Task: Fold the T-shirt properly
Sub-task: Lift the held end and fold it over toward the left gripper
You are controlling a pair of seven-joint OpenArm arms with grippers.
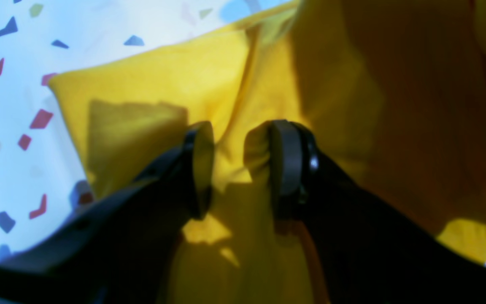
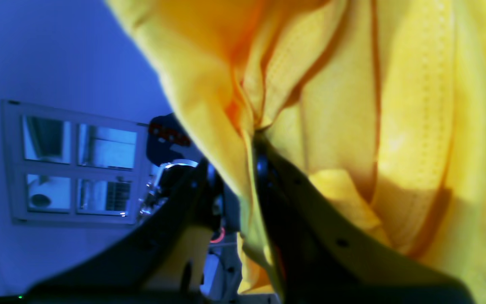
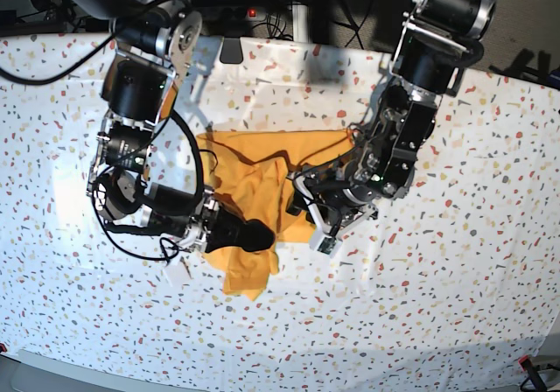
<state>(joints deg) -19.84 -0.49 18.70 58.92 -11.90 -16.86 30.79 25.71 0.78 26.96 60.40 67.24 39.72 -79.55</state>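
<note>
Right wrist: T-shirt (image 2: 352,126) fold pinched inside right gripper (image 2: 238,169)

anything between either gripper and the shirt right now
Nothing visible. The right gripper is shut on a fold of the T-shirt. The left gripper stands part open with cloth bunched between its fingers. The T-shirt and the speckled table surround them.

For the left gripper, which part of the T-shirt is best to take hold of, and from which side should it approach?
The left gripper probably does best to pinch the raised fold of the T-shirt that stands between its open fingertips, coming straight down from above. That ridge is lifted off the speckled table cover, so both pads can close on cloth. The right gripper already clamps another bunched fold.
</note>
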